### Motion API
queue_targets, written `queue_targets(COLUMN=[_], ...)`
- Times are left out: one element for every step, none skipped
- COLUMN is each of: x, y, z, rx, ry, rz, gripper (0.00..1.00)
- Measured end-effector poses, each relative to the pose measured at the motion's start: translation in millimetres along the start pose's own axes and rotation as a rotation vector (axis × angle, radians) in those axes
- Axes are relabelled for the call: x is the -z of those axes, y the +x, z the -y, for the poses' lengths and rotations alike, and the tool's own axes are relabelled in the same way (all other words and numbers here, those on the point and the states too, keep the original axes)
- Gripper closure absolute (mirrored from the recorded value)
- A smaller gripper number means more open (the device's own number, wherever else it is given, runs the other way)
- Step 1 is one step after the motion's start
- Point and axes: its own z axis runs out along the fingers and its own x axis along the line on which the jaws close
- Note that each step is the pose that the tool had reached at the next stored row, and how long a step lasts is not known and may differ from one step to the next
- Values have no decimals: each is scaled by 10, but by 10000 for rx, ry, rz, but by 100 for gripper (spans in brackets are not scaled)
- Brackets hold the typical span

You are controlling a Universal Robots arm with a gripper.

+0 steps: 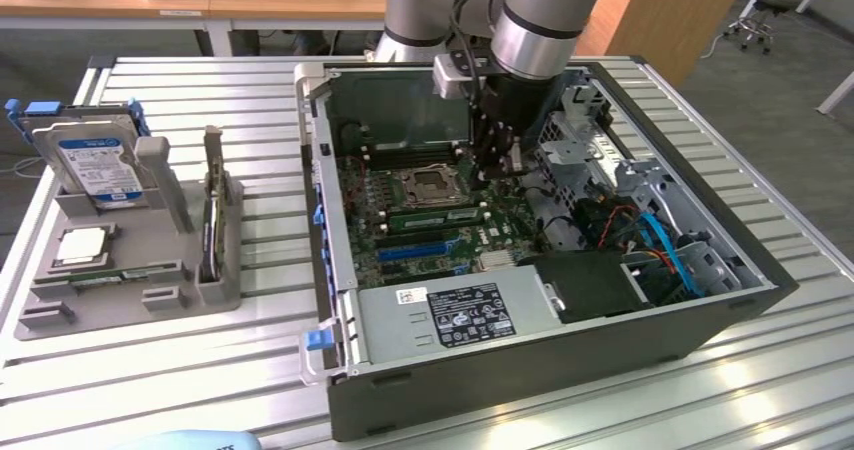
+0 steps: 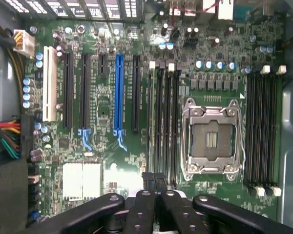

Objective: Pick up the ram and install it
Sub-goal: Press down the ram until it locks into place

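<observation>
— Well, where is the ram (image 1: 118,274)?
— Nearest in the exterior view. It's a green stick lying flat in the grey tray (image 1: 80,322) at that view's left, just in front of the square processor chip (image 1: 83,244). The hard drive (image 1: 96,160) stands upright behind them.
— And the gripper (image 1: 497,172)?
— Farther back, inside the open computer case (image 1: 534,365), hanging over the motherboard (image 1: 427,242) beside the processor socket (image 1: 430,182). Its fingers (image 2: 148,181) are pressed together above the long memory slots (image 2: 164,122). They pinch nothing.
</observation>
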Motion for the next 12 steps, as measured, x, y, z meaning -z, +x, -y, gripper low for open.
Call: queue_targets(x=[1,1,2,3,3,4,5,6,7,7,7,7], y=[0,0,0,0,0,0,0,0,0,0,0,0], z=[17,35,51,68,86,103,118,135,147,154,154,154], rx=[0,0,0,-1,-1,-1,-1,0,0,0,0,0], ry=[0,0,0,0,1,0,0,0,0,-1,-1,-1], rz=[1,0,1,1,2,1,1,0,-1,-1,0,-1], gripper=[90,90,90,90,90,90,90,90,90,90,90,90])
